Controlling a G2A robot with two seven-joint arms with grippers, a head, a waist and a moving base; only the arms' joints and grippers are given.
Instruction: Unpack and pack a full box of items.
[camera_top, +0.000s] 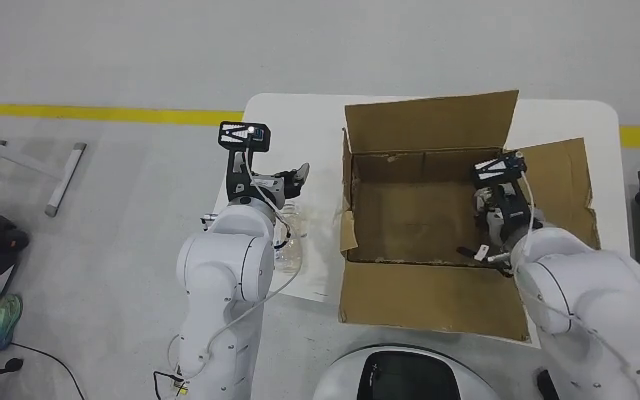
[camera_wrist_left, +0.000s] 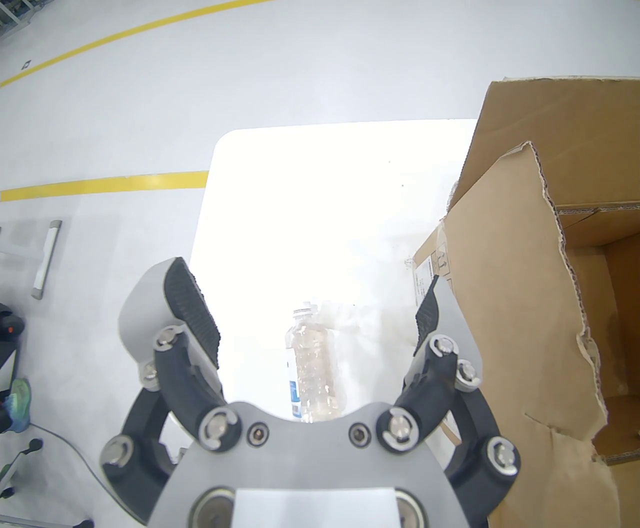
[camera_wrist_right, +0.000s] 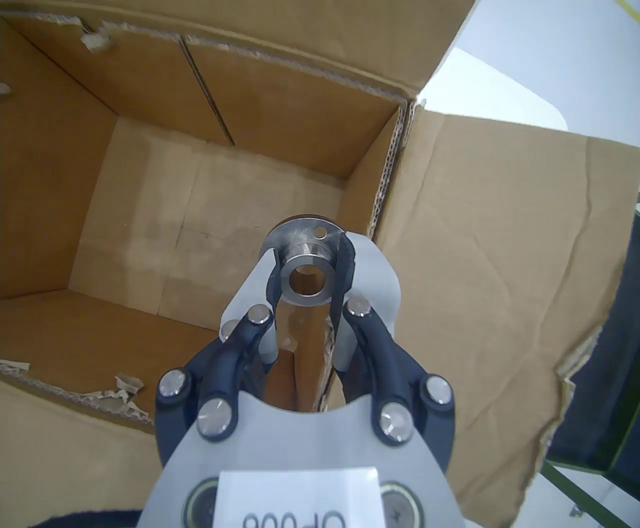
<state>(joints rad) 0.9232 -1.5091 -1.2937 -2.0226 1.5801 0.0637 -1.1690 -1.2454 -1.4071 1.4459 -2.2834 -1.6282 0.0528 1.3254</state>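
Right jaws are pinching a metal flange (camera_wrist_right: 300, 241) over the box (camera_top: 410, 215) I'm unpacking; left jaws are gaping, empty.

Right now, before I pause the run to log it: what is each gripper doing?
Left gripper: open, empty, over a plastic bottle.
Right gripper: shut on a metal flange, over the cardboard box.

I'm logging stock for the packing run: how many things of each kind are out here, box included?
Box: 1
Bottle: 1 plainly seen
Flange: 1
Total: 3
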